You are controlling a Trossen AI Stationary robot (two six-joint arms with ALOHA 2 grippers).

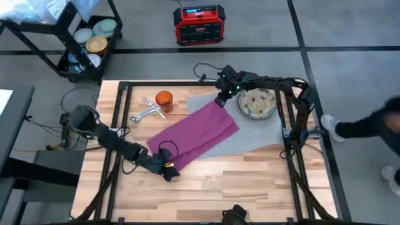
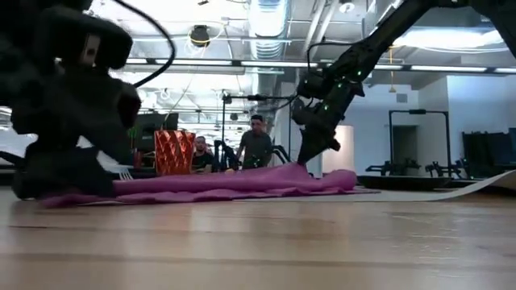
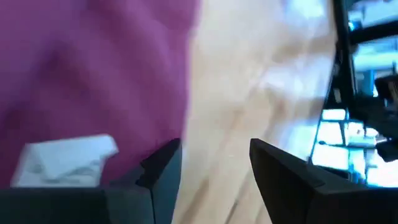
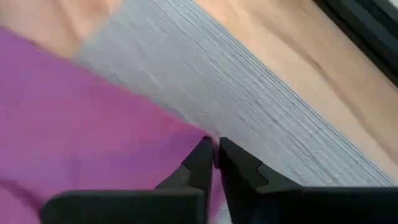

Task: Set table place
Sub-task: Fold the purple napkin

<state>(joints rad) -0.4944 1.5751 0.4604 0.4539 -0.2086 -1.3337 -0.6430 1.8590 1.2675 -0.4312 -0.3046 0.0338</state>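
Note:
The magenta napkin (image 1: 194,134) lies slantwise across the table (image 1: 250,187), its far part on the grey mat (image 1: 262,134). The beige plate (image 1: 257,104) sits on the mat's far right part. The orange cup (image 1: 164,99) and the steel cutlery (image 1: 147,110) rest on the wood at the far left. My right gripper (image 1: 220,100) is shut on the napkin's far corner. My left gripper (image 3: 214,168) stands open low at the napkin's near-left end, one finger (image 3: 163,168) over the cloth's edge and the other over bare wood. A white tag (image 3: 65,160) lies on the cloth there. My right gripper pinches the napkin's far corner (image 4: 200,138) between its two fingertips, coming from above and slanting down. The corner stands slightly raised (image 2: 300,167), and the remainder of the cloth lies slack on the mat and the wood. My left gripper: I cannot tell whether it touches the napkin.
Bare wood spans the table's near half. A person's legs (image 1: 369,128) show beside the table's right edge, and people (image 2: 256,143) sit in the room behind. A red box (image 1: 199,25) and a cart with dishes (image 1: 90,40) stand beyond the far edge.

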